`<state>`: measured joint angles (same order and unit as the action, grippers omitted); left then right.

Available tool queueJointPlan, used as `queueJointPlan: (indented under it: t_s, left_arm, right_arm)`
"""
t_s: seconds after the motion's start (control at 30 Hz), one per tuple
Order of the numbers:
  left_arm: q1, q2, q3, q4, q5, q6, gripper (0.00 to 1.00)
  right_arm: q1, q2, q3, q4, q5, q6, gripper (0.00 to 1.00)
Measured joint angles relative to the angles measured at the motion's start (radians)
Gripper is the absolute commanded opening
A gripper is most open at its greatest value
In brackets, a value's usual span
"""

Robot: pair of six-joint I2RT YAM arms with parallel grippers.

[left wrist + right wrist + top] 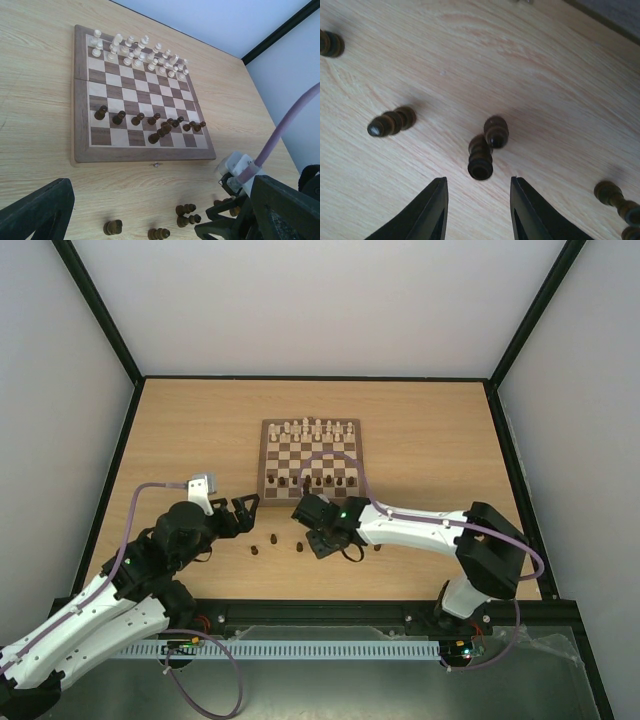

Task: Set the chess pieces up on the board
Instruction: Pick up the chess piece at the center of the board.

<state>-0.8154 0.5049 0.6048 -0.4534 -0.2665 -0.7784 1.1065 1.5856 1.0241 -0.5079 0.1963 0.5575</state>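
Right wrist view: right gripper (479, 186) jaws part-open, empty, lined up on nearest chess piece (480, 160). Neighbour piece (496, 131) just beside; pinch one only.

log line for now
right gripper open | over loose dark piece, off board | nothing held | left gripper open, empty

No text, label, brand, number or sign can be read in any view; the frame of the board (81, 125) shows only wood grain.
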Motion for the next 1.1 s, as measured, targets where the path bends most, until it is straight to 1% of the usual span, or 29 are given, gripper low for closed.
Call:
queueJointPlan:
  t_s: [0.13,0.47,0.53,0.63,1.1]
  left_arm:
    - [0.000,0.002,0.000,0.001,0.001,0.000,1.00]
    - [0.000,0.008,-0.005,0.017,0.005,0.000,0.99]
    - [0.000,0.008,-0.009,0.021,0.005,0.000,0.99]
    - [0.000,0.008,-0.016,0.021,0.008,0.000,0.99]
    - [0.000,0.002,-0.031,0.021,0.013,-0.001,0.99]
  right_arm:
    - [0.000,0.032,0.033,0.008,0.011,-0.005,0.32]
    - [0.000,0.085,0.062,0.012,0.033,-0.012,0.31]
    - [0.000,0.086,0.062,0.011,0.039,-0.012,0.31]
    - [0.000,0.087,0.062,0.011,0.043,-0.011,0.28]
    - [0.000,0.093,0.062,0.013,0.046,-0.011,0.25]
